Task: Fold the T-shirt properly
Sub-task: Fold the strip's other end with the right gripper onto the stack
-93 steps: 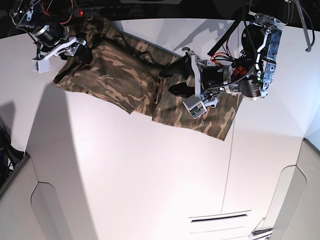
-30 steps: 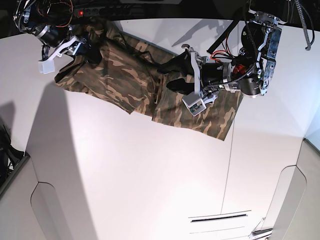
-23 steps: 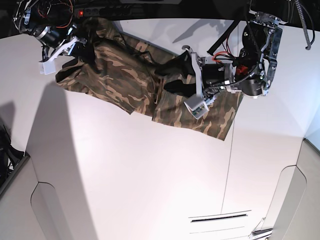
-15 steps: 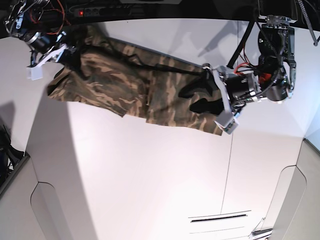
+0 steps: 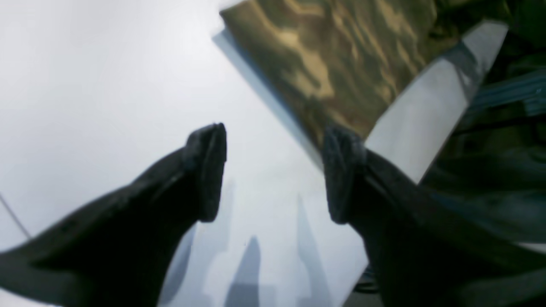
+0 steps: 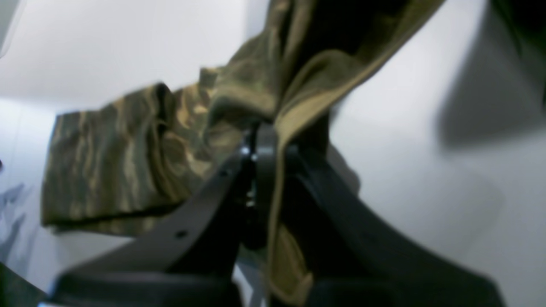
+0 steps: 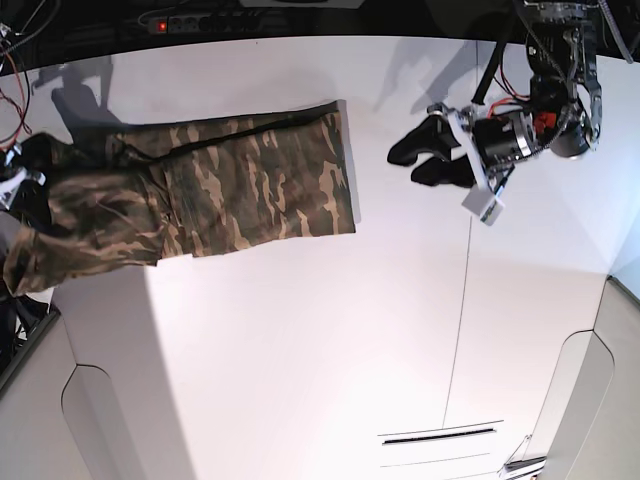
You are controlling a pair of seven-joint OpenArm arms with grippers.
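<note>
Where the bare white bench fills the near half of the base view, nothing lies on it. Farther back, the large camouflage-print cloth T-shirt in brown, tan and olive now lies stretched flat across the left half, its hem edge straight; half a second ago it was bunched and slanted under both arms. It has been dragged towards that view's left, and one end is held up in the air by the right tool.

Right tool: jaws clamped tight on a fold of tan-edged fabric, at the far left of the base view, mostly out of frame.

Left tool: jaws part open, holding nothing. It has pulled off to the right; it hovers above bare bench, well apart from the hem in the base view.

Judgement: the pull has smoothed the cloth, which helps. No fold is made yet. The lifted end likely needs bringing over the rest of the cloth next.
</note>
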